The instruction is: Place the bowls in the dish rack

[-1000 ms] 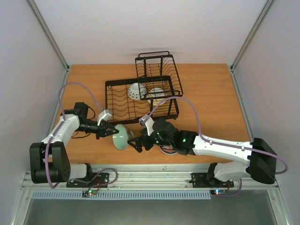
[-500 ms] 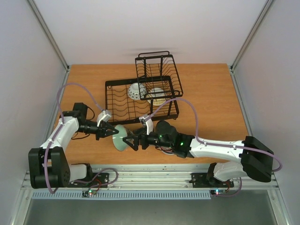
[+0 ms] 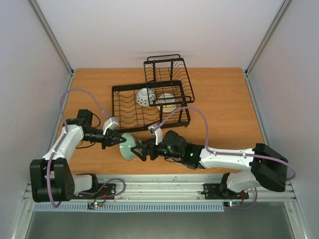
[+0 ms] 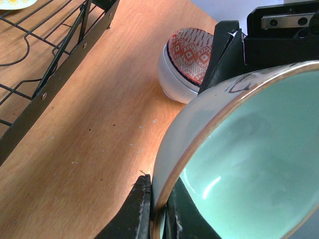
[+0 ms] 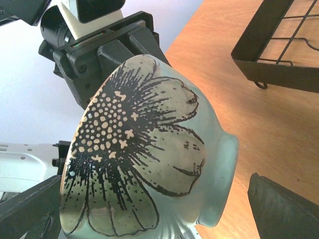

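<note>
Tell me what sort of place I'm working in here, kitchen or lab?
Most likely a lab test cell, not a kitchen: plain white walls on metal frame posts enclose a wooden tabletop, and the only kitchenware is a black wire dish rack and bowls.

A wooden tabletop [image 3: 224,99], orange-brown, sits inside a plain white enclosure. A pale back wall [image 3: 159,30] rises behind it, with a side wall on the left [image 3: 25,99] and another on the right [image 3: 294,109]. Thin grey metal struts [image 3: 50,35] slant up from the rear corners. A silver rail [image 3: 164,183] borders the near edge, with a grey ledge [image 3: 159,226] below it. The light is soft and even.
</note>
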